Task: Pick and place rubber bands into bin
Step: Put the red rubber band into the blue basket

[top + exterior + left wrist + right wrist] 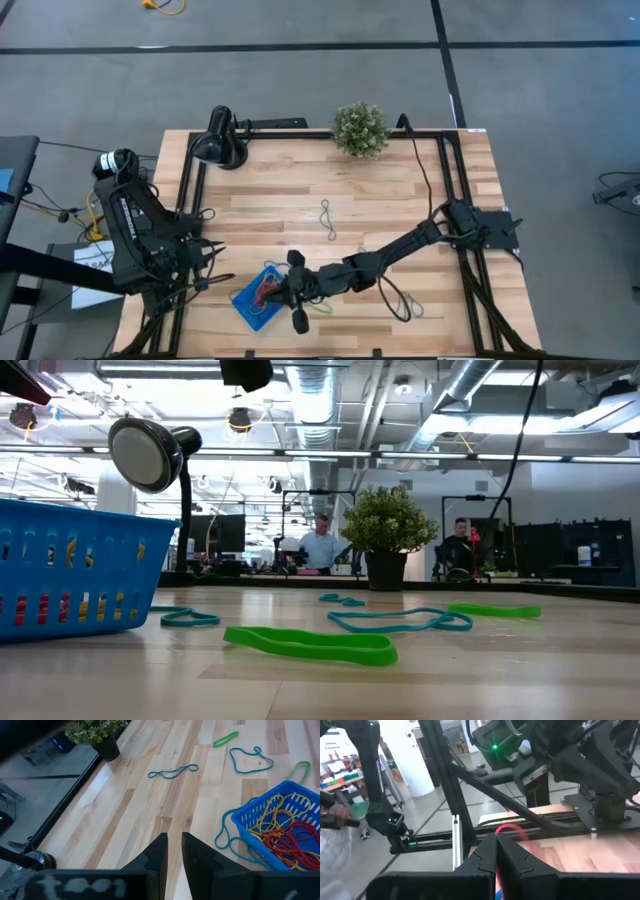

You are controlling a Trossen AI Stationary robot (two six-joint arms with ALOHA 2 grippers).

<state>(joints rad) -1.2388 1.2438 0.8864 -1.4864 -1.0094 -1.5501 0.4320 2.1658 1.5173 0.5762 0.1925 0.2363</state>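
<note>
The right gripper (283, 290) hangs above the blue bin (246, 304), its fingers pinched on a red rubber band (512, 831). More rubber bands (280, 832) fill the bin and others lie beside it on the counter (280, 195). The left gripper (173, 855), just beside the bin, is nearly closed and empty.

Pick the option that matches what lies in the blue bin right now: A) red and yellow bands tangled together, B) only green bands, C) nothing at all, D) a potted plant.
A: the left wrist view shows red and yellow rubber bands heaped together inside the blue bin, while green and teal bands lie outside it on the table.
</note>
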